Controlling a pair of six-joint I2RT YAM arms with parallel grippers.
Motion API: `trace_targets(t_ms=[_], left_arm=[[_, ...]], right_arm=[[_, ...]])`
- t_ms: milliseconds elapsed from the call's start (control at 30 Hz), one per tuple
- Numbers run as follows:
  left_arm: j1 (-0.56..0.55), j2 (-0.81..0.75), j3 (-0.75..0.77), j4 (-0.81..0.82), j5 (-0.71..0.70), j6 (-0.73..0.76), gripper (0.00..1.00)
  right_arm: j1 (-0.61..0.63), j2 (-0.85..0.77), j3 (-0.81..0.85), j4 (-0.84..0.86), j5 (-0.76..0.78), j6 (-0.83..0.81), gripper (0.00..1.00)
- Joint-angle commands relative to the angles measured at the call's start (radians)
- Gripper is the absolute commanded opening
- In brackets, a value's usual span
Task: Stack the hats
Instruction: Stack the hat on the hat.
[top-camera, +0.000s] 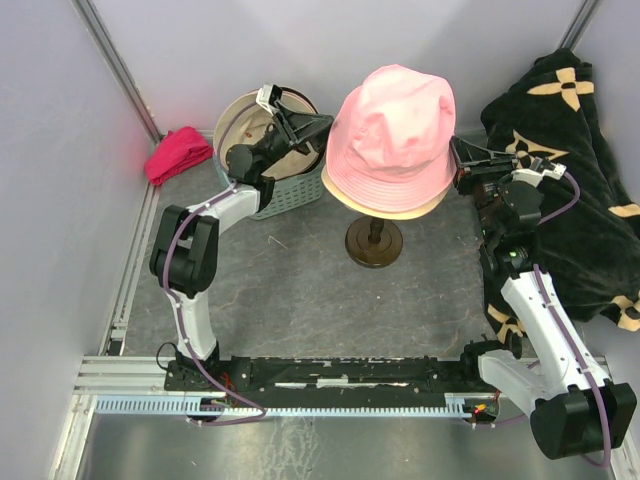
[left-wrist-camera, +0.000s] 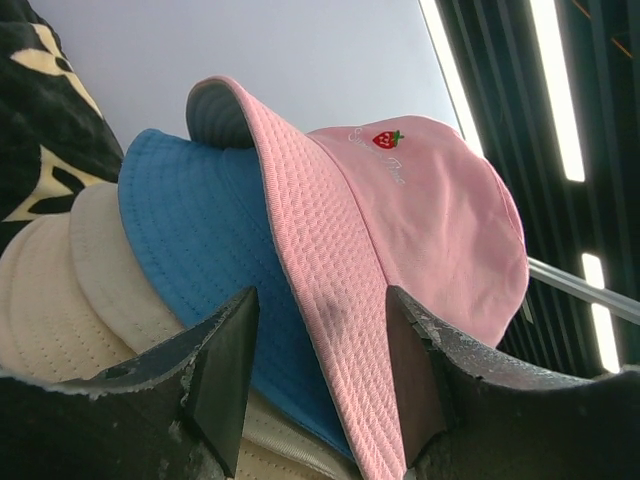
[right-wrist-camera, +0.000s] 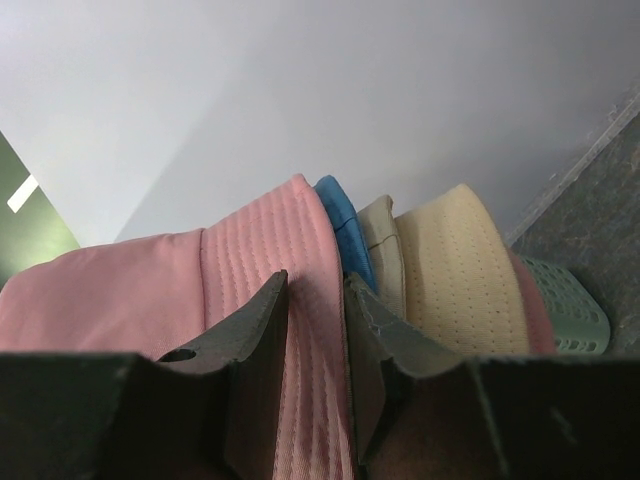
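Grey, mottled table (top-camera: 300, 300) nearest, with both arm bases bolted along its front edge. Found a dark round stand (top-camera: 374, 242) at mid-table, carrying the stacked hats: pink hat (top-camera: 392, 130) on top, blue hat (left-wrist-camera: 190, 220) directly beneath, cream hat (left-wrist-camera: 45, 300) lower still. Saw the right gripper (right-wrist-camera: 314, 283) at the stack's right side, fingers drawn nearly together around the pink hat's brim but not yet pinching it. Saw the left gripper (left-wrist-camera: 320, 295) at the stack's left side, fingers spread wide, with the pink brim's edge running between them, not clamped. Noted a small strawberry mark (left-wrist-camera: 388, 139) on the pink crown. Beside the stack on the left, beneath the left arm, found a green basket (top-camera: 290, 195) holding a tan hat (top-camera: 236, 120). Farthest back, spotted a magenta cloth (top-camera: 178, 153) bunched against the left wall and a black cloth (top-camera: 570, 170) with beige flower marks heaped along the right wall.
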Motion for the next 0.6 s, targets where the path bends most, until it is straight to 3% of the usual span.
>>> trace_targets(t_ms=[0, 167, 333, 567], left_arm=[[-0.004, 0.009, 0.047, 0.057, 0.018, -0.053, 0.59], [-0.005, 0.013, 0.061, 0.058, 0.022, -0.055, 0.5], [-0.006, 0.023, 0.069, 0.071, 0.013, -0.064, 0.3], [-0.015, 0.042, 0.089, 0.086, 0.013, -0.078, 0.32]], right_arm=[[-0.001, 0.0, 0.057, 0.019, -0.024, -0.016, 0.37], [-0.001, 0.007, 0.063, 0.018, -0.028, -0.02, 0.37], [-0.001, 0.009, 0.067, 0.012, -0.03, -0.022, 0.37], [-0.002, 0.011, 0.077, 0.002, -0.031, -0.028, 0.37]])
